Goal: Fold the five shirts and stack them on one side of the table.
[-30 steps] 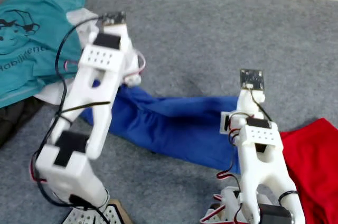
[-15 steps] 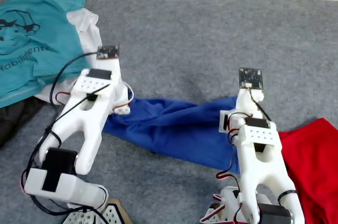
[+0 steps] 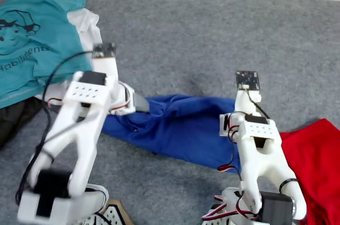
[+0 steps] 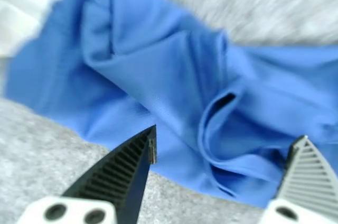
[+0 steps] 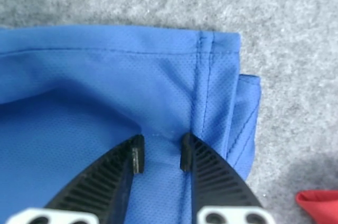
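Both angled down: left pincer (image 4: 227,137) spread above blue shirt (image 3: 180,129), right pincer (image 5: 161,155) part open.

Grey table (image 3: 212,34) w/ blue shirt (image 3: 180,129), red shirt (image 3: 313,150), teal shirt (image 3: 37,28).

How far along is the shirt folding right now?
Done: nothing looks folded or stacked yet. In hand: the blue shirt lies bunched between the arms; the right gripper is part open at its hemmed end and the left gripper hangs open over its other end. Left: that fold, plus the teal shirt, white shirt and dark garment heaped at the far left, and the red shirt beside the right arm.
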`<action>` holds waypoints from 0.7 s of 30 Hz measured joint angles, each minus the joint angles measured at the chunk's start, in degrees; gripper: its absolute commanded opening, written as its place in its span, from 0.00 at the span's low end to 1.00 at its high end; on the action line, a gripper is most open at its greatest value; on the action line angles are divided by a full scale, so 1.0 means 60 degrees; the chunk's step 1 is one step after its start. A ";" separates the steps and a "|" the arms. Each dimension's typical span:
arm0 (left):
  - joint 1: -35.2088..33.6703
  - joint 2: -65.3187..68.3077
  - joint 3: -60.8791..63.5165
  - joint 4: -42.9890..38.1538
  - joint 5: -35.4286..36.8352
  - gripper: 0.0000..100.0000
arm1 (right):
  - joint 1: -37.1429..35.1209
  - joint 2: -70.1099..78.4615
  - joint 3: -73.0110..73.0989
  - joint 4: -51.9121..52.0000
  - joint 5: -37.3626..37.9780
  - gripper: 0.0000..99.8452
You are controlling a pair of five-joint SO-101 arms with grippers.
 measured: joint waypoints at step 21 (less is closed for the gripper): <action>-0.2051 -0.2769 0.2505 -0.2125 0.1495 0.05 | -0.3150 -0.0864 -0.2696 0.1993 -0.2081 0.01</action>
